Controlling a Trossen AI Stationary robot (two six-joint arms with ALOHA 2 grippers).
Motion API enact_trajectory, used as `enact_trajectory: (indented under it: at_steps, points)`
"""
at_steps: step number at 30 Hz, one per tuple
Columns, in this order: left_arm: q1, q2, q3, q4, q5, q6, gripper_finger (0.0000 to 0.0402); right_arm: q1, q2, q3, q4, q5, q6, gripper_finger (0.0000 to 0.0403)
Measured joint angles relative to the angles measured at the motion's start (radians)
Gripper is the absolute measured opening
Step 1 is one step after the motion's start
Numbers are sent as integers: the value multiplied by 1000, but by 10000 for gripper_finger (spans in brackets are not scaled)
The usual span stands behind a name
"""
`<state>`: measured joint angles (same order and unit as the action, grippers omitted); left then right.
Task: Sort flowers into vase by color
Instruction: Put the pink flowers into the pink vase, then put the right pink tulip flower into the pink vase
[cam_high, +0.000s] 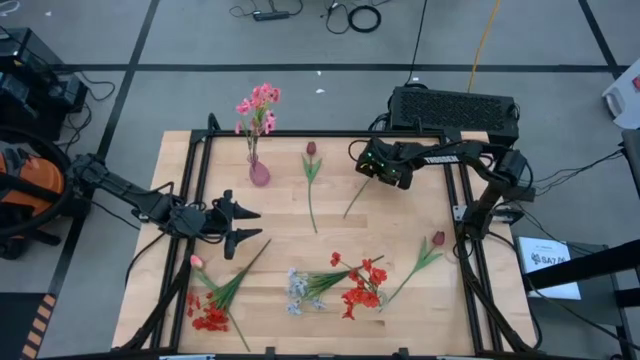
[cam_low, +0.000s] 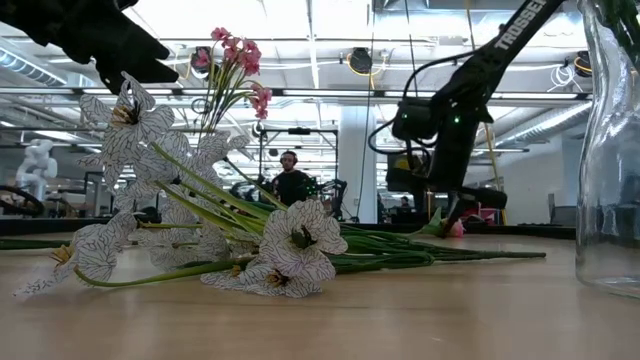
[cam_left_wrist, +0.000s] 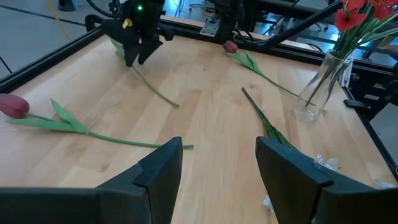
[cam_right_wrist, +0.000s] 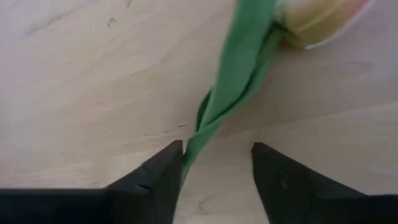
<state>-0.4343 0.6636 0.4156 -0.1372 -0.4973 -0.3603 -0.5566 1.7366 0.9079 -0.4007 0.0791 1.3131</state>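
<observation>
The small pink vase stands near the table's far edge and holds a pink spray. My right gripper is open and low over the table right of centre. Its fingers stand either side of the stem of a pale-budded flower that lies flat. My left gripper is open above the table's left half and touches nothing. Lying on the wood are two maroon tulips, red clusters, a blue-white bunch and a pink bud. My right gripper comes at the flower from above, pointing down, with its fingers across the stem just below the bud. The green leaf runs right along the inner edge of one finger. I cannot tell whether it touches. The flower lies flat on the table.
A black metal frame runs along the table's left, right and far edges. A tall clear glass bottle stands close to the low camera. Bare wood lies at the table's middle. A person sits far behind the table.
</observation>
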Motion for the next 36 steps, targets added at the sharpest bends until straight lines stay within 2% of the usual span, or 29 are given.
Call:
enact_trajectory:
  at_steps: [5,7,8,12,19,23,28,31,36]
  points:
    - [0,0,0,0,-11,0,210,-4,-3,-2,0,9,-128,75]
    - [3,0,0,2,-38,0,210,-6,-24,-6,7,17,-225,26]
    - [2,0,0,3,-50,0,210,-7,-40,-7,30,16,-296,15]
    - [3,0,0,53,-74,1,210,-13,-149,-4,98,-71,-598,14]
    - [7,1,0,211,-195,2,210,27,-429,-4,192,-122,-801,5]
    - [41,21,0,347,-211,7,210,72,-539,-3,401,-252,-946,3]
    - [91,86,0,554,-183,86,210,124,-544,-2,730,-462,-1012,2]
    - [122,153,14,658,-145,128,210,173,-496,-1,875,-505,-998,1]
    - [153,286,78,689,-131,136,210,261,-398,-2,979,-531,-990,1]
